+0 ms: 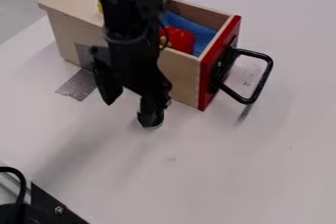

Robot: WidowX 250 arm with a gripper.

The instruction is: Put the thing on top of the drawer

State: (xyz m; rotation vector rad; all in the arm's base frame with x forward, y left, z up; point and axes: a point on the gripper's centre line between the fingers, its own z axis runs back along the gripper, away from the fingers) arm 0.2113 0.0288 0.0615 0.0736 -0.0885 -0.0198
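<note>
Blk metal bracket w/ cable nearest cam, approx 7-8 o'clock. Gripper low over table, approx 8 o'clock nr ctr, fingers spread apart. Task's thing prob. mostly hidden; can't confirm. Wooden box at 11; its red-front drawer pulled out, blue cloth + red item inside, blk handle toward 2-3.

Bright, diffuse light covers the pale bench; faint, soft-edged shadows stretch to the lower left of my jaws, while my black arm swallows most detail.
</note>
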